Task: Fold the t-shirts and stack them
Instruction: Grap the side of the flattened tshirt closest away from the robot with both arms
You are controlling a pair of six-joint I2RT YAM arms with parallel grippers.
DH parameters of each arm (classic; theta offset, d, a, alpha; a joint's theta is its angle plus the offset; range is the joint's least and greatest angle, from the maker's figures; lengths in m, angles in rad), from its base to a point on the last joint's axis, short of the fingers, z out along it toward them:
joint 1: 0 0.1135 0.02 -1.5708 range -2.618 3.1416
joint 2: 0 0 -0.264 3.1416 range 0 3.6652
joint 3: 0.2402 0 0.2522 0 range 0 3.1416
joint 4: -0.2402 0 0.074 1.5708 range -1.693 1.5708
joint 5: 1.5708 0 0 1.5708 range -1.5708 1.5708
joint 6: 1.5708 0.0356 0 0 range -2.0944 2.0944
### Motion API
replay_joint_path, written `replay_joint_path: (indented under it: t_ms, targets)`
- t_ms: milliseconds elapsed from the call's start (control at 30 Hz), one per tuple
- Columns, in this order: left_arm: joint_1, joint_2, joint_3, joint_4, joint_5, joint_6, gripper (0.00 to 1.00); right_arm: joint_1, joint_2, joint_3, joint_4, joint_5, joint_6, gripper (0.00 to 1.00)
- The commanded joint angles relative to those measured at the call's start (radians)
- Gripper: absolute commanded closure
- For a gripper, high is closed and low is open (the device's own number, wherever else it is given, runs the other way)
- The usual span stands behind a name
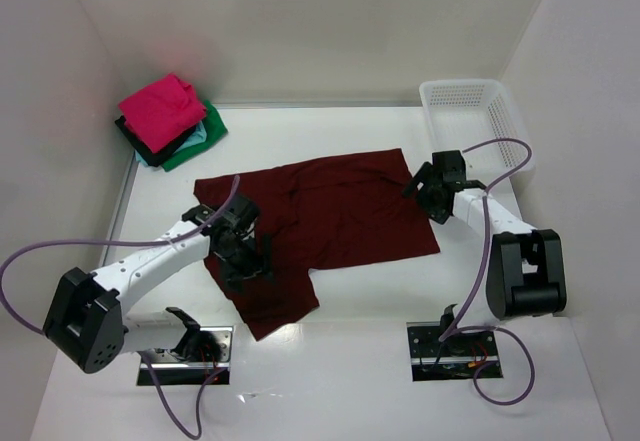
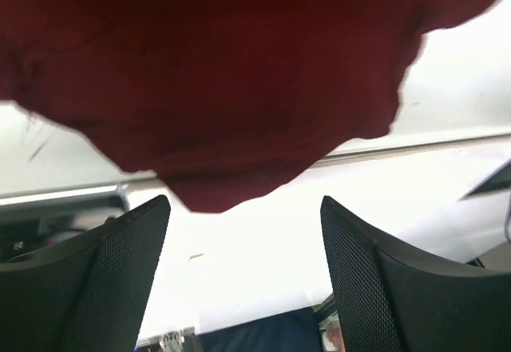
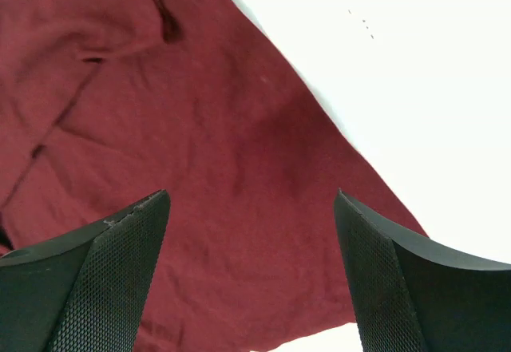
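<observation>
A large maroon t-shirt (image 1: 330, 221) lies spread flat in the middle of the white table, one part reaching toward the near edge. My left gripper (image 1: 243, 266) is open and empty above its near left part; the left wrist view shows the shirt's edge (image 2: 223, 88) ahead of the spread fingers (image 2: 120, 280). My right gripper (image 1: 420, 183) is open and empty over the middle of the shirt's right edge; the right wrist view shows maroon cloth (image 3: 239, 168) between its fingers (image 3: 399, 280). A stack of folded shirts, bright pink (image 1: 160, 109) on top with green (image 1: 203, 137), light blue and black below, sits at the far left.
A white plastic mesh basket (image 1: 475, 116) stands at the far right, just behind my right arm. White walls enclose the table on the left, back and right. Two mounting plates (image 1: 455, 351) lie at the near edge.
</observation>
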Motion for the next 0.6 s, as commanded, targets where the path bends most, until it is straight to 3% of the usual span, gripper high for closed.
replay_joint_path:
  t_ms: [0, 300, 567]
  targets:
    - [-0.036, -0.019, -0.005, -0.087, -0.046, -0.083, 0.16, -0.003, 0.017, -0.008, -0.035, 0.022, -0.001, 0.12]
    - [-0.160, 0.099, 0.014, -0.139, -0.080, -0.126, 0.13, -0.003, 0.006, -0.068, -0.035, 0.042, 0.065, 0.12]
    - [-0.216, 0.163, -0.036, 0.001, -0.090, -0.213, 0.11, -0.003, -0.028, -0.097, -0.008, 0.022, 0.074, 0.10]
